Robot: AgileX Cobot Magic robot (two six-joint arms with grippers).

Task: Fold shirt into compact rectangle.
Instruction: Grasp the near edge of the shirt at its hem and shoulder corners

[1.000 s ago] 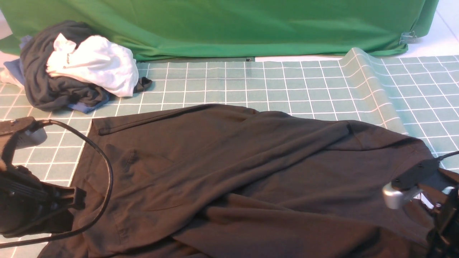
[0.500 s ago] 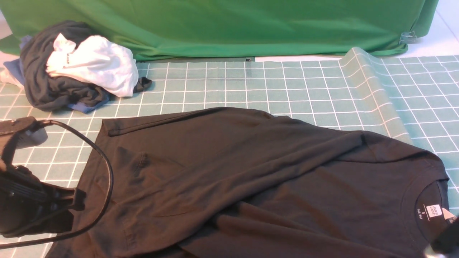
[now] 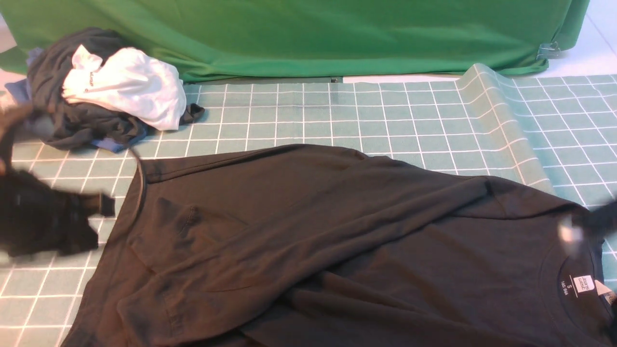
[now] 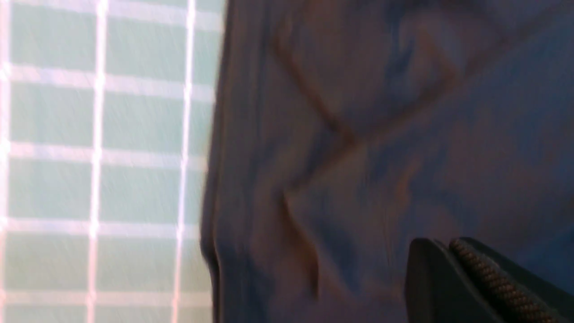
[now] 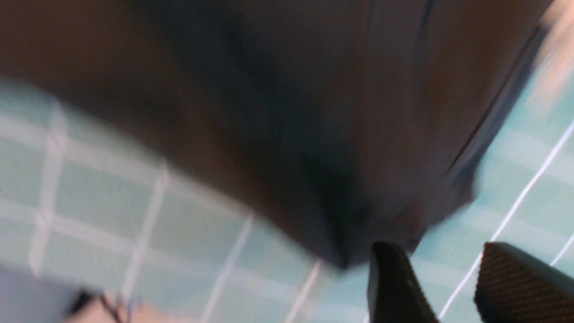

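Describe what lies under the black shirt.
The shirt lies spread on the green gridded mat, which shows around its edges. Anything else beneath is covered.

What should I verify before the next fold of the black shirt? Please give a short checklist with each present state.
1. Right gripper open and empty: ok.
2. Left gripper shut, no cloth pinched: ok.
3. Shirt lying flat: not ok, it is creased, with folds across its near part.
4. Neck tag visible, on the robot's right: ok.
5. Whole outline of the shirt known: cannot tell, the front view cuts off its near edge.
6. Clothes pile apart from the shirt: ok.
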